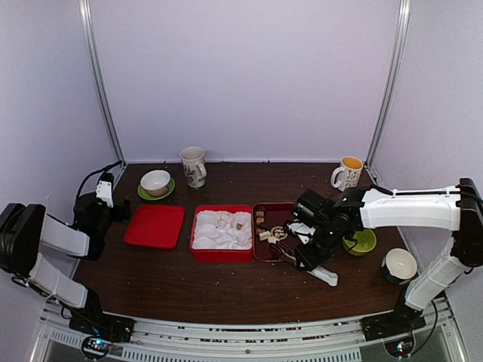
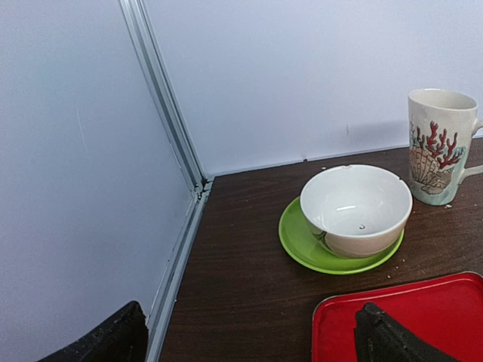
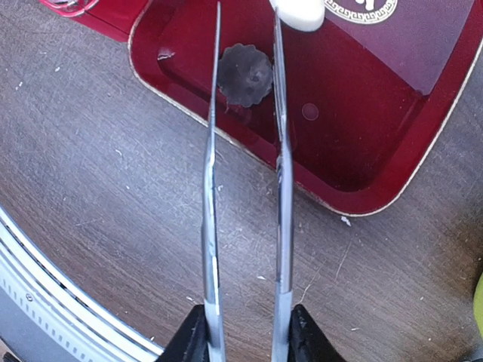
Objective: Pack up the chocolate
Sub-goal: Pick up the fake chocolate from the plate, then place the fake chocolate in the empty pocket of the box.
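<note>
Several small chocolate pieces (image 1: 263, 224) lie in the dark red tray (image 1: 260, 253). One tan piece (image 1: 239, 225) sits in the white insert of the red box (image 1: 221, 255). My right gripper (image 1: 300, 245) holds the metal tongs (image 3: 281, 188), low over the tray's near right corner. In the right wrist view the two tong arms stand apart on either side of a dark, round, fluted chocolate (image 3: 244, 74). A cream-white piece (image 3: 296, 10) lies by the right tong tip. My left gripper (image 2: 249, 343) is open and empty, with one fingertip over the red lid (image 2: 430, 309).
The flat red lid (image 1: 154, 225) lies left of the box. A white bowl on a green saucer (image 1: 156, 183) and a patterned mug (image 1: 194, 166) stand at the back left. A yellow-lined mug (image 1: 349, 173), a green bowl (image 1: 364, 241) and a white bowl (image 1: 398, 265) stand on the right.
</note>
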You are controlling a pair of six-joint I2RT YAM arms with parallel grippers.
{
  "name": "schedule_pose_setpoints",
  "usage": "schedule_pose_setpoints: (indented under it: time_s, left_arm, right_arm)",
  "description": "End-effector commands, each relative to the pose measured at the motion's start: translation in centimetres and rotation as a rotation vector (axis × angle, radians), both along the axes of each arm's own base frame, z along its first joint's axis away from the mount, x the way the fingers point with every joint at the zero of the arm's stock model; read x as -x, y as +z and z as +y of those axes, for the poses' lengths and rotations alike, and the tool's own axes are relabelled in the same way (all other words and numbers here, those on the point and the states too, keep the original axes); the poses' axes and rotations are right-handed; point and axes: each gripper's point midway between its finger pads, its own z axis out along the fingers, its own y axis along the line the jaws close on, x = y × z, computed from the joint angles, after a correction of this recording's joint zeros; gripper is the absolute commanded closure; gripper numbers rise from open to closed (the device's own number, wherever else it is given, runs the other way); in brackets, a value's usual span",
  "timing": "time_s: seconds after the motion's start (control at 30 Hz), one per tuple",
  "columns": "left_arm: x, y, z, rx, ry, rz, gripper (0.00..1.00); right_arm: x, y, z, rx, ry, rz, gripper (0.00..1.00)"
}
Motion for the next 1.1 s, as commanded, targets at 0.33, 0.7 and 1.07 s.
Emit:
schedule_pose_setpoints:
  time_s: [0.33, 0.7, 1.07]
  left_arm:
    - [-0.4, 1.7, 0.5, 0.001, 0.015, -0.061, 0.02]
    - [-0.4, 1.7, 0.5, 0.001, 0.015, -0.064, 0.02]
    - [-0.4, 1.7, 0.4, 0.001, 0.014, -0.063, 0.02]
  right_arm:
    - [-2.2, 5.7, 2.3, -0.164, 0.0, -0.152, 0.77]
    - [-4.0, 13.5, 7.8, -0.465, 0.092, -0.307, 0.79]
    - [-9.0, 14.9, 14.8, -0.609, 0.075, -0.405, 0.8]
